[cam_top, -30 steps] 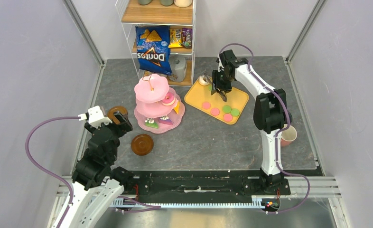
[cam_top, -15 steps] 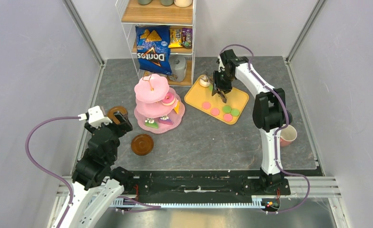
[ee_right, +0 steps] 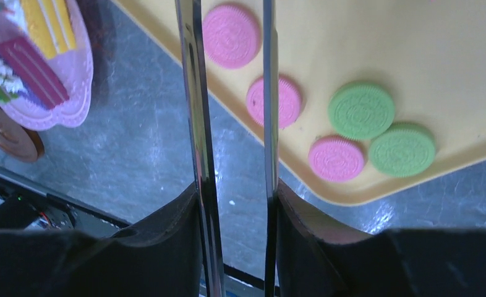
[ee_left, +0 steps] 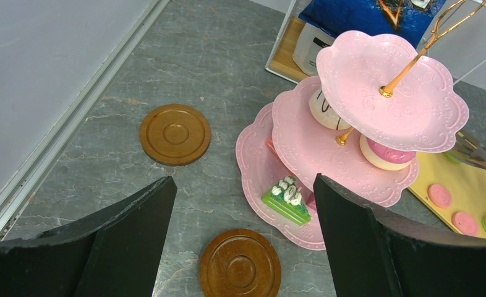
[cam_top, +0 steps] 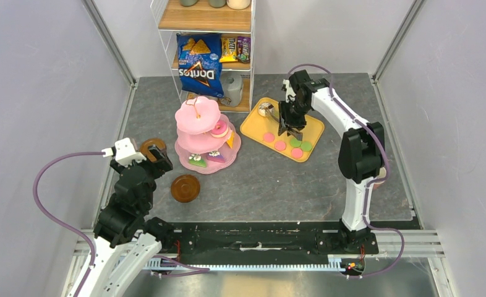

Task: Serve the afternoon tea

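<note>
My right gripper [cam_top: 288, 121] [ee_right: 235, 192] is shut on the metal tongs [ee_right: 194, 93], whose two blades point down over the yellow tray [cam_top: 312, 125] [ee_right: 413, 49]. Pink macarons [ee_right: 231, 36] and green macarons [ee_right: 361, 111] lie on that tray, and one pink macaron [ee_right: 282, 102] sits partly behind the right blade. The pink three-tier stand [cam_top: 197, 116] [ee_left: 401, 105] carries a green cake slice [ee_left: 287, 201] and donuts [ee_left: 386, 151]. My left gripper [cam_top: 158, 161] [ee_left: 243, 182] hangs open above a brown saucer [ee_left: 240, 265], with nothing between its fingers. A second saucer [ee_left: 175, 133] lies to the left.
A white wire shelf with a blue Doritos bag [cam_top: 198, 62] stands behind the stand. A pink mug [cam_top: 383, 177] is mostly hidden behind the right arm. Grey walls close in on both sides, and a black rail runs along the near edge.
The right arm has swung the tongs nearer, from the tray's far corner to above the macarons, and its jaws have narrowed a little. The left arm has not moved.
</note>
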